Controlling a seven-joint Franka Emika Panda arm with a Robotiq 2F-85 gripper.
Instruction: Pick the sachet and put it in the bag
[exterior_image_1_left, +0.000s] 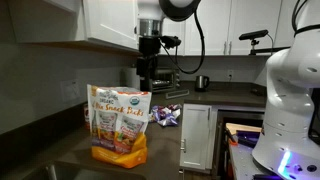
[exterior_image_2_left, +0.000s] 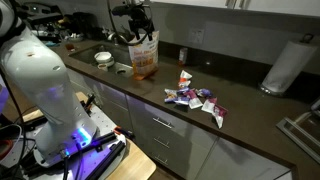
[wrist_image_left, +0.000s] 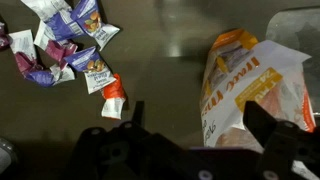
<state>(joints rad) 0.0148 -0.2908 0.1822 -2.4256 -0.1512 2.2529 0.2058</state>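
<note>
The bag (exterior_image_1_left: 120, 125) stands upright on the dark counter, white on top and orange below; it also shows in an exterior view (exterior_image_2_left: 145, 55) and at the right of the wrist view (wrist_image_left: 250, 85). The small red-orange sachet (wrist_image_left: 115, 98) lies flat on the counter beside a pile of packets, left of the bag in the wrist view; in an exterior view (exterior_image_2_left: 184, 78) it lies apart from the bag. My gripper (wrist_image_left: 200, 125) is open and empty, hovering above the bag's top edge (exterior_image_1_left: 150, 78) (exterior_image_2_left: 135, 25).
A pile of purple and white crinkly packets (wrist_image_left: 60, 40) (exterior_image_2_left: 198, 98) (exterior_image_1_left: 165, 115) lies on the counter. A sink with dishes (exterior_image_2_left: 105, 58) is beside the bag. A paper towel roll (exterior_image_2_left: 285, 65) stands further along. Cabinets hang above the counter (exterior_image_1_left: 100, 20).
</note>
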